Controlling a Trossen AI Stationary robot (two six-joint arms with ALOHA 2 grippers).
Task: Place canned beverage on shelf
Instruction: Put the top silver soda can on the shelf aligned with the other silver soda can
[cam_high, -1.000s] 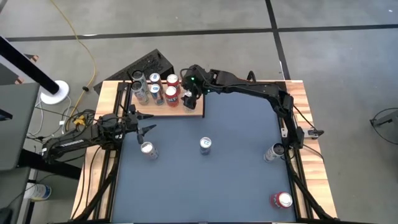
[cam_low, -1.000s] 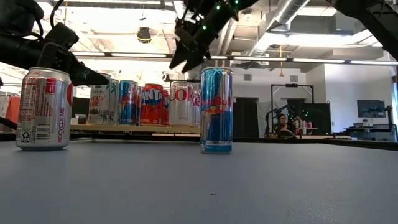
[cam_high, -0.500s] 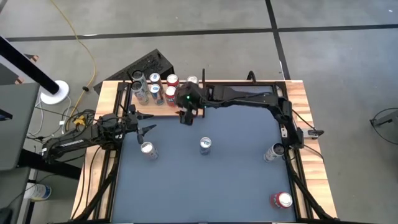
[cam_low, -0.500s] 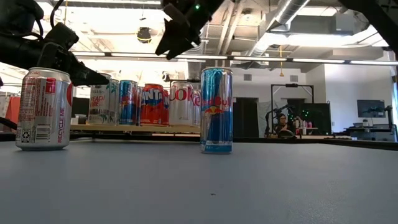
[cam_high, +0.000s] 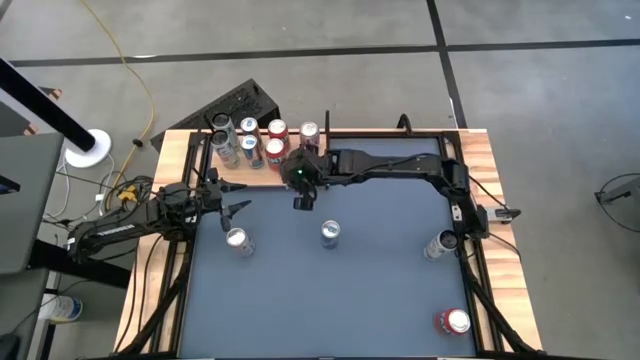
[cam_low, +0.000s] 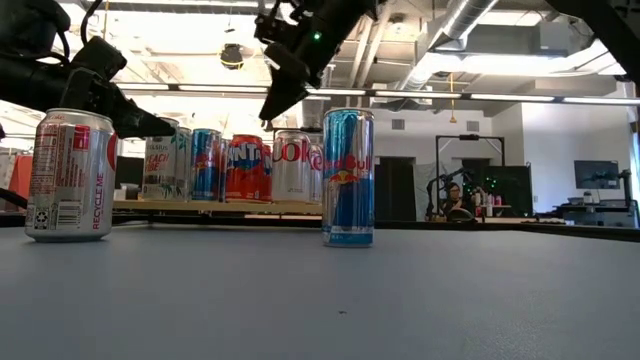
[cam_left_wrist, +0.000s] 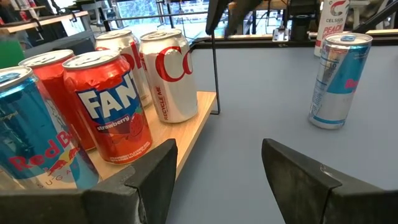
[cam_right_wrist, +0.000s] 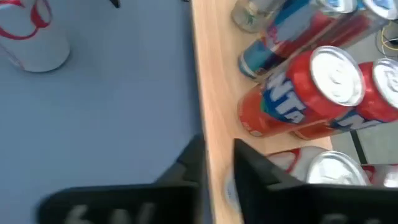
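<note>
The blue rectangular tabletop (cam_high: 380, 290) is carrying the flat light-brown wood-grain shelf (cam_high: 232, 180) at its far left corner, where seven upright cans are crowding together. The dark right arm is stretching across the far edge, its right gripper (cam_high: 303, 198) hanging just off the shelf's front edge, fingers drawn nearly together and gripping nothing. The dark left arm is waiting at the table's left side, its left gripper (cam_high: 236, 208) spread wide and empty, pointing across the table. Several cans are waiting on the table; nearest the right gripper is the slim blue-and-silver Red Bull can (cam_low: 348, 177), standing upright near the table's middle, well apart from the shelf. The step appears to be reaching for a next can. To do it well, the right gripper should probably be opening before descending, straddling the can squarely at mid-height, and avoiding the silver Diet Coke can (cam_left_wrist: 168, 73) at the shelf's edge.
</note>
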